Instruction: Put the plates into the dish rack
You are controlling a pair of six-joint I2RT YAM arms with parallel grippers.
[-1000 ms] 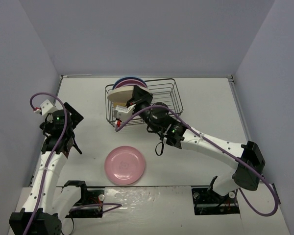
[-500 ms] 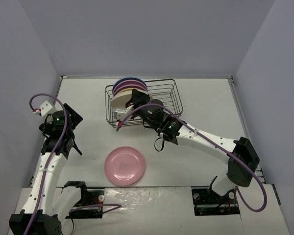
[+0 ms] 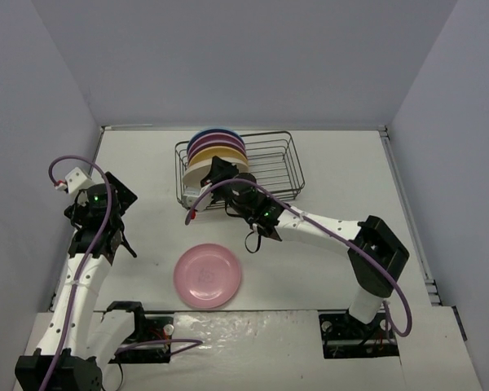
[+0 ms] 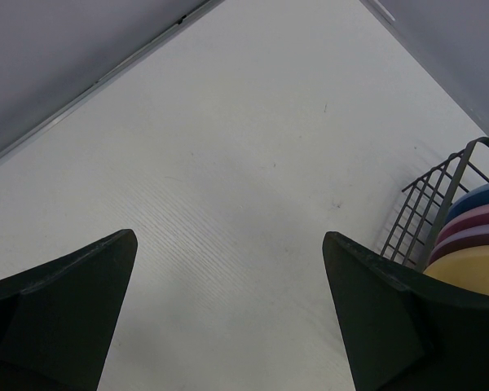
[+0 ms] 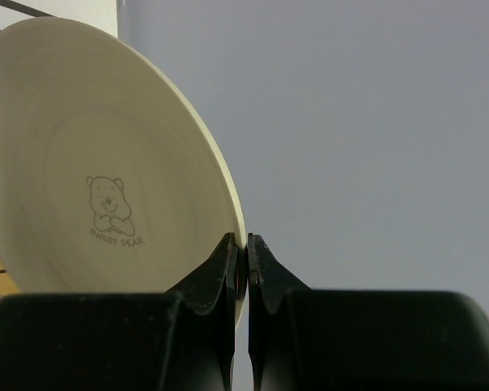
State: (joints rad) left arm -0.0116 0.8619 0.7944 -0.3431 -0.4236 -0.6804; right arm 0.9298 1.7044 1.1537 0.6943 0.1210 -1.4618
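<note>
The black wire dish rack [image 3: 281, 163] stands at the back of the table. At its left end blue [image 3: 214, 131], pink [image 3: 216, 137] and yellow-orange [image 3: 220, 150] plates stand on edge. My right gripper [image 3: 215, 174] is shut on the rim of the cream plate [image 3: 196, 174], holding it just in front of the yellow one. The right wrist view shows that grip [image 5: 246, 241] on the cream plate [image 5: 106, 163], which carries a bear emblem. Another pink plate [image 3: 208, 274] lies flat on the table. My left gripper [image 3: 118, 189] hovers open and empty left of the rack [image 4: 424, 204].
Grey walls close in the table on the left, back and right. The rack's right half holds no plates. In the left wrist view the rack's stacked plates [image 4: 477, 244] show at the right edge, past bare white table [image 4: 228, 179].
My right gripper has carried the cream plate a little left and nearer, uncovering the yellow-orange plate behind it. The right arm's elbow swung left. The left arm has not moved.
</note>
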